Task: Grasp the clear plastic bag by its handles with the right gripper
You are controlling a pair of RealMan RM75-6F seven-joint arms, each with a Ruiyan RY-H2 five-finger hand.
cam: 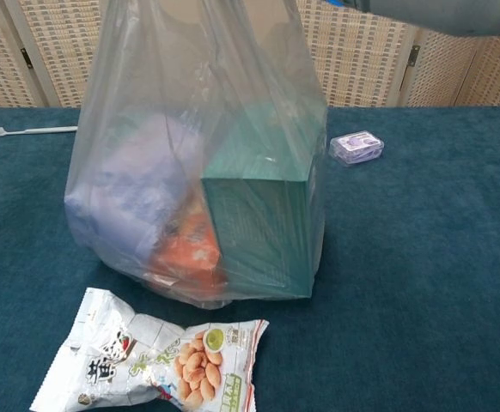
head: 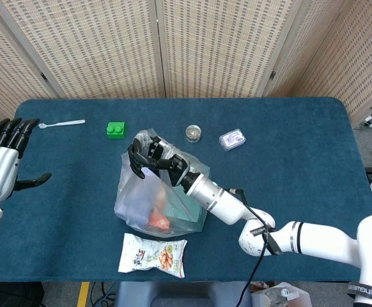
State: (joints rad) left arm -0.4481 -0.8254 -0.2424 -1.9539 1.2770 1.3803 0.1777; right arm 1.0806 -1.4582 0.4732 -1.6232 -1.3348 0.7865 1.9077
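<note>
The clear plastic bag (head: 157, 204) (cam: 198, 172) holds a teal box (cam: 259, 232), an orange pack and a bluish item. My right hand (head: 151, 160) grips the bag's handles at the top, and the bag hangs from it, its bottom just off the blue table (head: 288, 166). In the chest view the bag fills the middle and only the edge of the right arm shows at the top. My left hand (head: 0, 166) is held up at the far left edge, fingers spread, holding nothing.
A peanut snack packet (head: 153, 254) (cam: 155, 360) lies in front of the bag. A green block (head: 116, 130), a white spoon (head: 61, 123), a small round jar (head: 193, 132) and a clear lilac case (head: 232, 139) (cam: 356, 147) lie toward the back.
</note>
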